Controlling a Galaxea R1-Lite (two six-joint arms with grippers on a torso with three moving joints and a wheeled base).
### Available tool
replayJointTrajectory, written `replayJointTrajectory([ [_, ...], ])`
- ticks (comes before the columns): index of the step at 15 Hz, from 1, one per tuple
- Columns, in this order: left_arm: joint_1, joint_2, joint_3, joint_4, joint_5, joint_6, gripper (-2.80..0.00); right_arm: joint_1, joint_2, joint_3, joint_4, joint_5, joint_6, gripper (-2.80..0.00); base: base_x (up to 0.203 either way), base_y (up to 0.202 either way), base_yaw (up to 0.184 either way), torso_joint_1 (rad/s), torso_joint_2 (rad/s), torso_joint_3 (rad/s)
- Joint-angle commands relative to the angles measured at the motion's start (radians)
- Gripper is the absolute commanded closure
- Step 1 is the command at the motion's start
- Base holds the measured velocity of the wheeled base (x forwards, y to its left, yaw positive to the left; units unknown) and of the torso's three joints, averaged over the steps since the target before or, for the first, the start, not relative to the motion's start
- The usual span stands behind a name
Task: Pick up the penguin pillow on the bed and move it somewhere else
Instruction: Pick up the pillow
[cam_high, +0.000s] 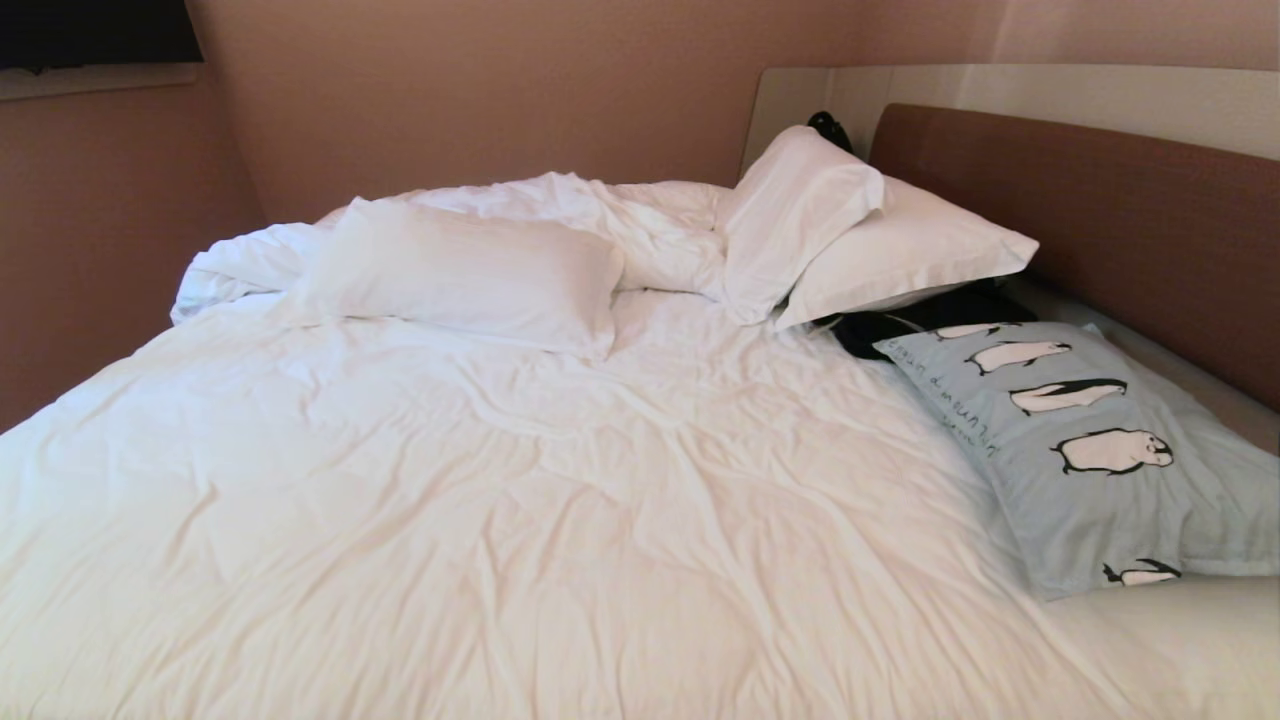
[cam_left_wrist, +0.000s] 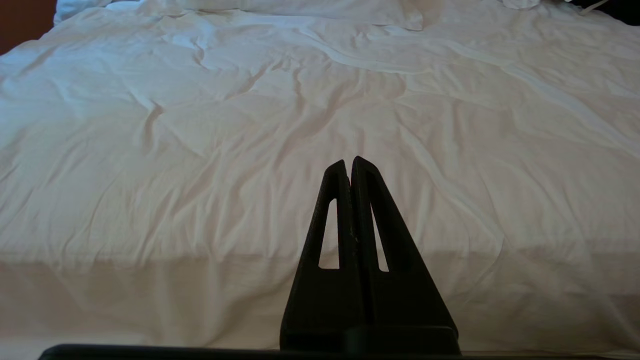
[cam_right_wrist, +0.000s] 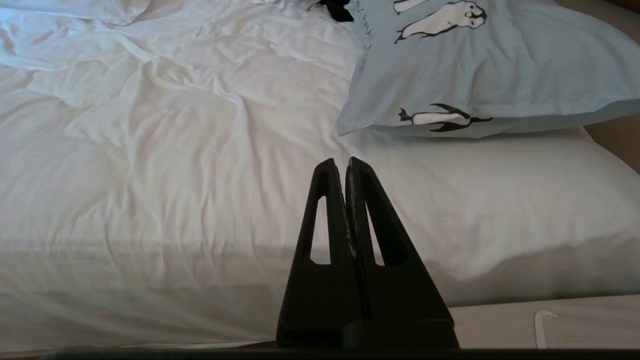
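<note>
right tool (cam_right_wrist: 346, 161) sits parked at the near edge of the bed (cam_right_wrist: 150, 165), fingers pressed together, holding nothing. left tool (cam_left_wrist: 349, 161) is the same story: fingers together, empty, pointing out over bare white duvet. neither one shows in the head view, so both arms hang low and back from the mattress.

now outward from the right tool: just ahead is the bed's white-covered edge, and lying directly on the bed, further in toward the headboard, is the penguin pillow (cam_right_wrist: 500, 65). so the target lies ahead of the right tool and off to the robot's right. the left wrist view shows none of it, only duvet.

in the head view the penguin pillow (cam_high: 1090, 450) lies on the right side of the bed, beside the brown headboard (cam_high: 1130, 220), its long axis running from the near edge away toward the stacked white pillows (cam_high: 860, 235), with a dark bundle (cam_high: 920, 318) at its far end. the row of penguins follows that same line.

my read: the right arm is clearly the nearer one, and the near short end or the flat flap along the left-hand edge looks like the easiest place to pinch. the fingers would have to part first.
</note>
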Motion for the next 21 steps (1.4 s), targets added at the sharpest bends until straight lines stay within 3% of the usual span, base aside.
replayJointTrajectory([
  [1, 0.0, 0.0, 0.0, -0.001, 0.001, 0.0, 0.0, -0.001, 0.0, 0.0, -0.002, 0.0, -0.006, 0.0, 0.0, 0.0, 0.0, 0.0, 0.0, 0.0],
  [8, 0.0, 0.0, 0.0, -0.001, 0.0, 0.0, 0.0, -0.001, 0.0, -0.03, 0.022, -0.007, -0.016, 0.0, 0.0, 0.0, 0.0, 0.0, 0.0, 0.0],
  [12, 0.0, 0.0, 0.0, -0.001, 0.0, 0.0, 0.0, 0.001, 0.02, -0.149, 0.15, -0.003, -0.014, 0.0, 0.0, 0.0, 0.0, 0.0, 0.0, 0.0],
  [21, 0.0, 0.0, 0.0, -0.001, 0.0, 0.0, 0.0, -0.001, 0.258, -0.254, 0.094, -0.009, -0.014, 0.0, 0.0, 0.0, 0.0, 0.0, 0.0, 0.0],
])
